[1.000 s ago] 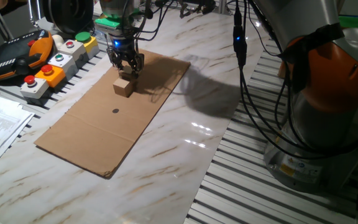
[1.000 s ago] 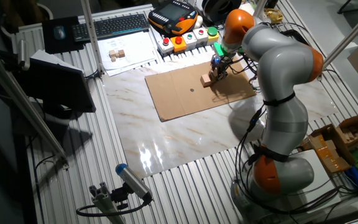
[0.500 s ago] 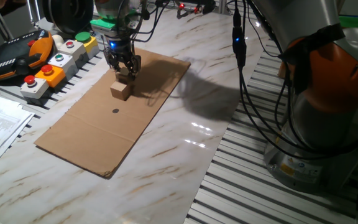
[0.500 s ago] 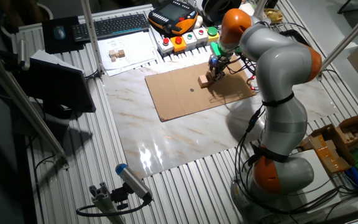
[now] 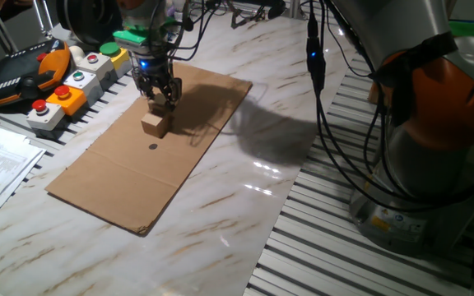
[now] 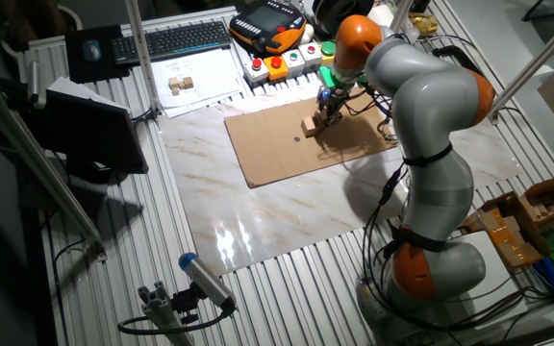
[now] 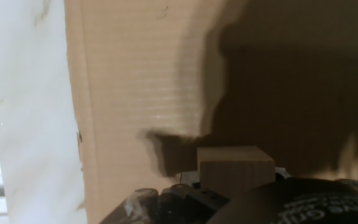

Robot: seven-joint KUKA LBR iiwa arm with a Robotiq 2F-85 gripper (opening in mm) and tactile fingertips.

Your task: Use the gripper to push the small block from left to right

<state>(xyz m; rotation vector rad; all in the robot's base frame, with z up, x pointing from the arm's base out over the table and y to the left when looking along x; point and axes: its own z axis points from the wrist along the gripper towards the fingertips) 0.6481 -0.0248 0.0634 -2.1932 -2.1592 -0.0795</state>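
Gripper (image 5: 160, 100) met small block (image 5: 155, 124) on the cardboard sheet (image 5: 130, 173).

The black claw (blue light glowing above it) stood low over the sheet, its tips at the block's far side, seemingly touching; whether the fingers were apart or together could not be told; the block sat near a dark dot (image 5: 153, 147) on the cardboard, the button boxes (image 5: 79, 76) beside the sheet's edge.

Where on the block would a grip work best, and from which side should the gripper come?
From straight above, fingers closing on two opposite vertical faces of the block. It sits flat on the cardboard with flat, parallel sides and open space all round except where the gripper stands, right behind it. Probably any opposite pair would do.
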